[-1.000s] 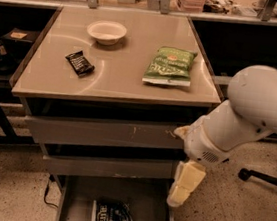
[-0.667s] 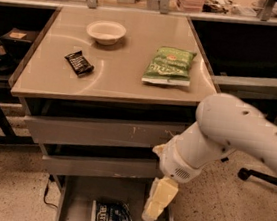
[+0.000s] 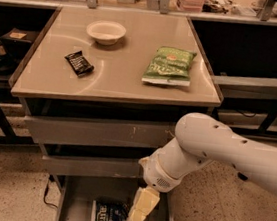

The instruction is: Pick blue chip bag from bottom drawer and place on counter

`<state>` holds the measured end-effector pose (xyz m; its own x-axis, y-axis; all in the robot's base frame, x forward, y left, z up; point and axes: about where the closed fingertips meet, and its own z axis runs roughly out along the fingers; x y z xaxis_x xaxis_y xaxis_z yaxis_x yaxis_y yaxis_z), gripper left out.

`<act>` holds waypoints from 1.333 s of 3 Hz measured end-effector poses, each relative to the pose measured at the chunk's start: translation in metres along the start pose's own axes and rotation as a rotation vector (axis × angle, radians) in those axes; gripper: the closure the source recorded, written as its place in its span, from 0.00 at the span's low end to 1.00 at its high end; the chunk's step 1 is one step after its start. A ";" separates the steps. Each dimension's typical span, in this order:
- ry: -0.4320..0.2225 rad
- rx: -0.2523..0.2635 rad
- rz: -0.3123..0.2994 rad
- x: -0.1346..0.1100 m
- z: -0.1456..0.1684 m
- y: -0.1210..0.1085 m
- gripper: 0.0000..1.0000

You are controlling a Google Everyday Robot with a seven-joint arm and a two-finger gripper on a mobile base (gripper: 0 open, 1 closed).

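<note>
**Arm** (image 3: 224, 151): one, white, glossy moulded shell. Thick rounded links without sharp edges, the upper end a smooth dome. A few small dark dots are scattered along the shell (recessed screws or holes, cannot tell which). The undersides are shaded grey-beige.

**Wrist** (image 3: 157, 173): a shorter white cylinder ending in a ringed collar, with a thin dark seam around it.

**Gripper** (image 3: 137, 218): pale cream-yellow and blocky, narrowing downward, duller in finish than the arm. It is fitted below the wrist, low in the view over the open drawer (image 3: 73, 208).
</note>
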<state>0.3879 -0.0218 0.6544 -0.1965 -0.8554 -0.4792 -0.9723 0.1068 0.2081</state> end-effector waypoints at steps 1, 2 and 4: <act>0.074 0.051 0.006 0.003 0.001 0.005 0.00; 0.146 0.097 0.041 0.029 0.032 -0.001 0.00; 0.079 0.111 0.124 0.079 0.096 -0.043 0.00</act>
<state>0.4023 -0.0455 0.5258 -0.3094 -0.8687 -0.3868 -0.9501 0.2655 0.1636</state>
